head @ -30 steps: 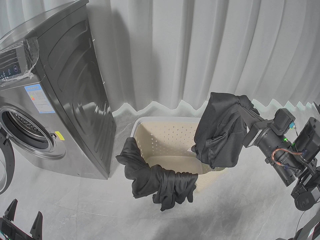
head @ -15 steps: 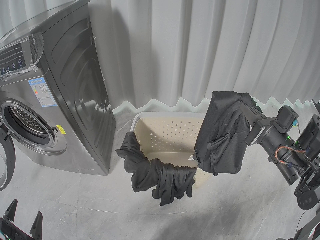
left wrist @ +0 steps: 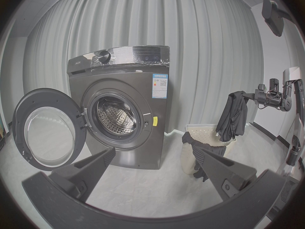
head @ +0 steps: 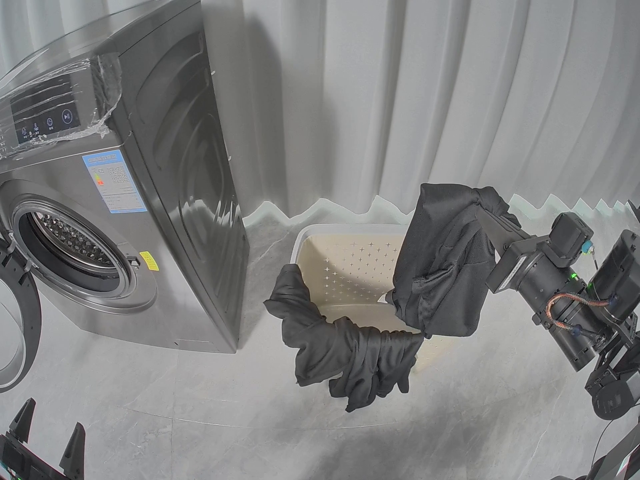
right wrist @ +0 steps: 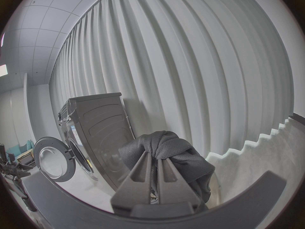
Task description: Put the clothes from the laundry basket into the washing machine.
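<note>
right gripper (head: 489, 221) clamped on a black garment (head: 440, 261), fingers nearly together with a bunched fold pinched between them. garment hangs in the air over the right side of the laundry basket (head: 343, 265), lower end down at rim level, can't tell if it touches. second black garment (head: 347, 355) draped over the basket's near rim, part inside, part hanging outside. washing machine (head: 180, 168) stands left of the basket, round door (left wrist: 47, 129) swung open, drum (left wrist: 116, 116) exposed. left gripper (left wrist: 152, 150) low on the robot's left, fingers spread wide, holding nothing, well apart from basket and machine
</note>
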Tool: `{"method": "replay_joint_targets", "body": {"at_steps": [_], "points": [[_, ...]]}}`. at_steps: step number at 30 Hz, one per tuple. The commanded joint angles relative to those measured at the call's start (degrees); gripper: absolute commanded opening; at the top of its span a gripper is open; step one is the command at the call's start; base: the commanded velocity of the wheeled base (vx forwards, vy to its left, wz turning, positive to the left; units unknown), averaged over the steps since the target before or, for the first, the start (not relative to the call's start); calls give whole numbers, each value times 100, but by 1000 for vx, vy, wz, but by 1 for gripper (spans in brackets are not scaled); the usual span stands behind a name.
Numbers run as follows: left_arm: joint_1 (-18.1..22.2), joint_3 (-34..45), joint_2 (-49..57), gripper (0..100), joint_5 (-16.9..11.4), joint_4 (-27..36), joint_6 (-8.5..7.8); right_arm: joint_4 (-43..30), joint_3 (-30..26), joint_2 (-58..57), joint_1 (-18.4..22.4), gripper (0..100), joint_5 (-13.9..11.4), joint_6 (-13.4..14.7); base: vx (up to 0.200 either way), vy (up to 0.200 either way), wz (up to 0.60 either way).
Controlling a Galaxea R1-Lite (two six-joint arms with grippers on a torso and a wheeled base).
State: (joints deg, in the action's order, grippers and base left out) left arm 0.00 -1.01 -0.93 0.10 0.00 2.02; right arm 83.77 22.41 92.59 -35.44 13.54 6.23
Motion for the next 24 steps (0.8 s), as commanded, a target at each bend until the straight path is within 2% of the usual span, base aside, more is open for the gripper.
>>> {"method": "replay_joint_targets", "body": {"at_steps": [1,24], "points": [[0,101,93,100,-1,0,0,7,-17,40,-16,0,-1,1,0,200,0],[0,101,93,100,-1,0,0,7,-79,93,-51,0,8,27,0,200,0]]}}
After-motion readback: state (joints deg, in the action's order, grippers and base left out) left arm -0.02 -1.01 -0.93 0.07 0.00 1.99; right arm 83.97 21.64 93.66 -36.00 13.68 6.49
